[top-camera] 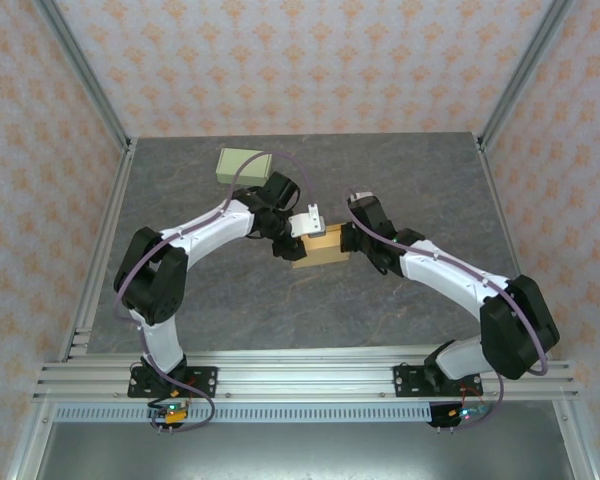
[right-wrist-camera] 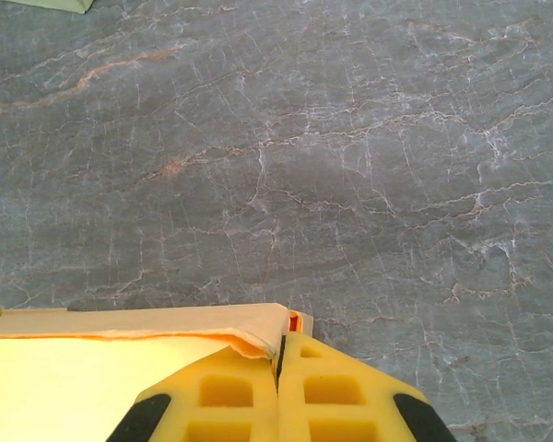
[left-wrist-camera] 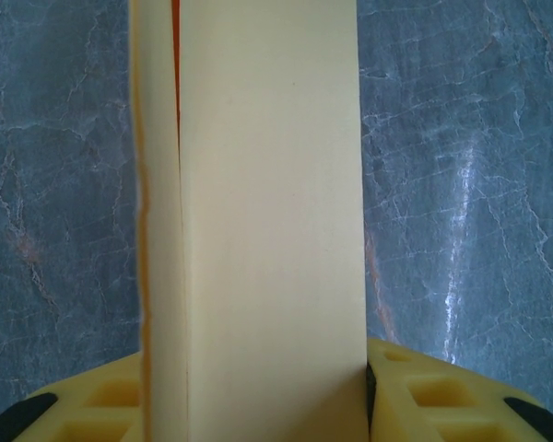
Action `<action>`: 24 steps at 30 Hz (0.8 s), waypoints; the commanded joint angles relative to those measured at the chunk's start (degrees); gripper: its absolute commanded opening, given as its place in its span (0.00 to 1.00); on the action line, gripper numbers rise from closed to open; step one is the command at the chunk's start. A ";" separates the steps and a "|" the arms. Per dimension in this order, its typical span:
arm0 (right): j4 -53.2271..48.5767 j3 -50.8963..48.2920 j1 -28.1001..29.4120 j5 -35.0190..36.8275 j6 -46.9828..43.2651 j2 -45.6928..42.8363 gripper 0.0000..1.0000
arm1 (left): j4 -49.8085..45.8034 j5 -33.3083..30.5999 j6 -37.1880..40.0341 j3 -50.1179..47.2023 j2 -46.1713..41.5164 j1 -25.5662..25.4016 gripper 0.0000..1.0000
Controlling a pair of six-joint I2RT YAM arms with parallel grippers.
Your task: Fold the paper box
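Near edge: both arm bases bolted to an aluminium rail, left arm on the left, right arm on the right. Both arc inward and meet over the middle of the worktop, a dark grey, marble-veined surface.

Middle: the paper box, tan-yellow, sits at the centre of the worktop between the two wrists. The left arm comes in at its left end, the right arm at its right end.

Left gripper: grasping the paper box. In the left wrist view a pale yellow panel stands between the yellow fingers and fills the gap, with a second layer and a thin orange edge along its left side.

Right gripper: clenched, the two fingers pressed together. In the right wrist view the box's corner runs into the seam between them and looks pinched there; a sliver of orange shows just beside the tip.

Far: a pale green box lies on the worktop left of centre, apart from the paper box and just beyond the left arm's wrist.

Beyond that, patterned walls close in the back and sides.
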 commanded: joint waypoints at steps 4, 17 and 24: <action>-7.48 -1.26 0.64 -4.13 -1.77 1.93 0.04 | -1.95 -4.92 2.24 0.12 4.01 -1.30 0.42; -8.92 2.33 0.64 -3.35 -0.34 4.63 0.08 | -2.70 -5.27 3.12 1.93 5.76 -1.68 0.42; -7.80 3.83 0.68 -5.22 2.92 6.65 0.02 | -2.16 -3.64 2.61 2.01 5.49 -1.67 0.42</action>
